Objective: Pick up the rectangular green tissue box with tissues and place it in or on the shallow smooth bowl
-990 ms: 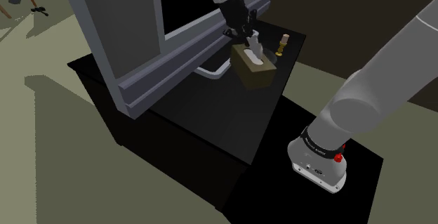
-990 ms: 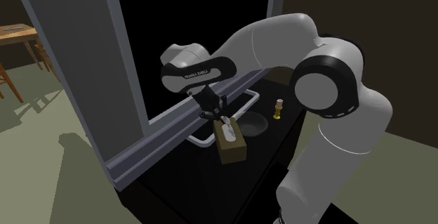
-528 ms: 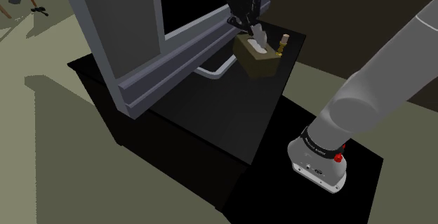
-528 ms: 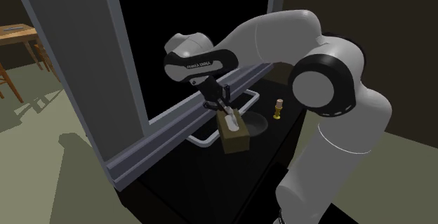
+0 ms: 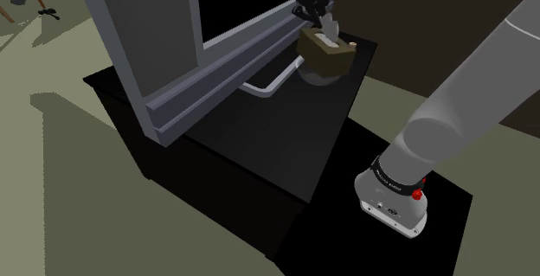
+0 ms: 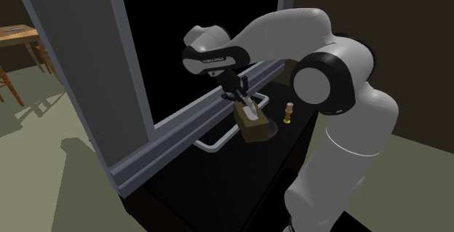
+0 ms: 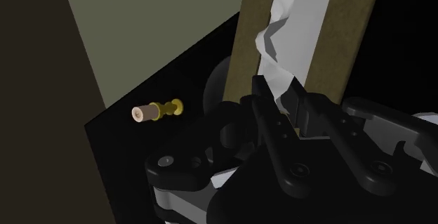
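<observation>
Tissue box (image 5: pixel 336 52) (olive-brown, in tool (image 7: pixel 278 93)) opening up, long axis across sill (image 5: pixel 227 69).

Grey window frame (image 5: pixel 216 65) — olive floor (image 5: pixel 69 183)

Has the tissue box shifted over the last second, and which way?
Yes. In the second exterior view the tissue box has travelled up and right, closer to the small brass stand, and now hangs over the bowl.

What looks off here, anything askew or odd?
The jaws clasp only the white tissue sticking out of the olive-brown tissue box, not the box's body. The box hangs tilted over the dark bowl.
</observation>
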`<control>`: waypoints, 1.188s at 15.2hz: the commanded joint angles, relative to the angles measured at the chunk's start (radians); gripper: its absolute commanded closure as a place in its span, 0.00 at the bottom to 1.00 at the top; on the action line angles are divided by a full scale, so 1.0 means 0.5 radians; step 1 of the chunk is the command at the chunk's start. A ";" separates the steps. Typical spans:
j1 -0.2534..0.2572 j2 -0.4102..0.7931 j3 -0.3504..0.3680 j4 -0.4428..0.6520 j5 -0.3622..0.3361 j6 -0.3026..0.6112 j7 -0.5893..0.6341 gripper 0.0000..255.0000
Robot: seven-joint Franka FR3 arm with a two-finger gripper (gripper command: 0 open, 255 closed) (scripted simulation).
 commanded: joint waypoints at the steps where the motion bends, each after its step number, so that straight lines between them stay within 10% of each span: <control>1: -0.096 0.109 -0.100 0.153 -0.043 0.047 -0.092 1.00; 5: -0.274 0.242 -0.079 0.353 -0.130 0.053 -0.260 1.00; 6: -0.133 -0.001 0.139 0.039 -0.138 -0.143 -0.225 1.00; 7: -0.133 -0.001 0.139 0.039 -0.138 -0.143 -0.225 0.00; 12: -0.213 -0.007 0.114 0.274 0.194 -0.602 0.427 0.00; 18: -0.234 -0.138 0.081 0.009 0.203 -0.452 0.413 0.00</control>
